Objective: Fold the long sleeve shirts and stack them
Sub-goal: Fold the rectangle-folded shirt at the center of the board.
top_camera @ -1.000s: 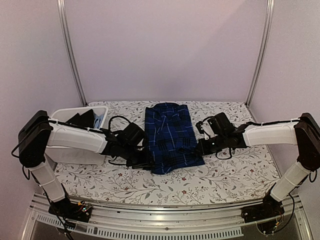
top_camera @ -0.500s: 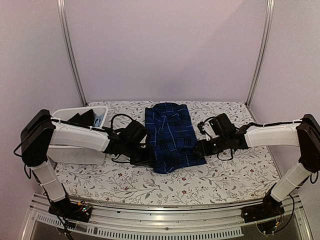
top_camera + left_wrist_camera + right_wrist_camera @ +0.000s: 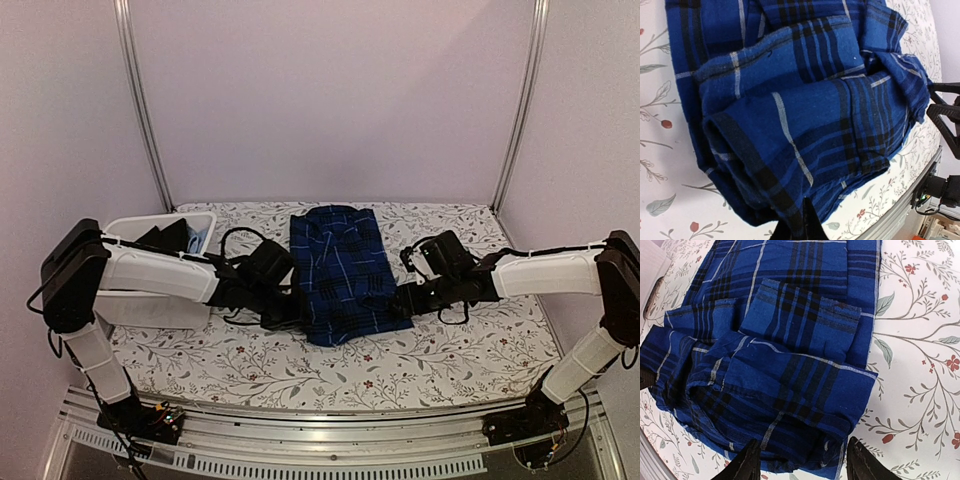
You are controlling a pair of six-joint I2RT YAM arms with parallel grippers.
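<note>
A navy blue plaid shirt [image 3: 340, 272] lies folded on the floral table, collar toward the back. My left gripper [image 3: 290, 318] is at its near left edge. In the left wrist view the gripper [image 3: 799, 229] is shut on the shirt's [image 3: 800, 100] rolled near edge, with cloth pinched between the jaws. My right gripper [image 3: 399, 300] is at the shirt's near right edge. In the right wrist view it [image 3: 805, 466] is open, its fingers [image 3: 746, 465] straddling the folded corner of the shirt [image 3: 785, 355] without pinching it.
A white bin [image 3: 128, 300] stands at the left and holds dark and light-blue cloth [image 3: 178, 238]. Metal posts [image 3: 140, 100] rise at the back corners. The table's front rail [image 3: 320, 445] runs along the near side.
My left gripper has shifted slightly inward and back at the shirt's left edge. My right gripper has edged a little to the right. The shirt has barely moved.
</note>
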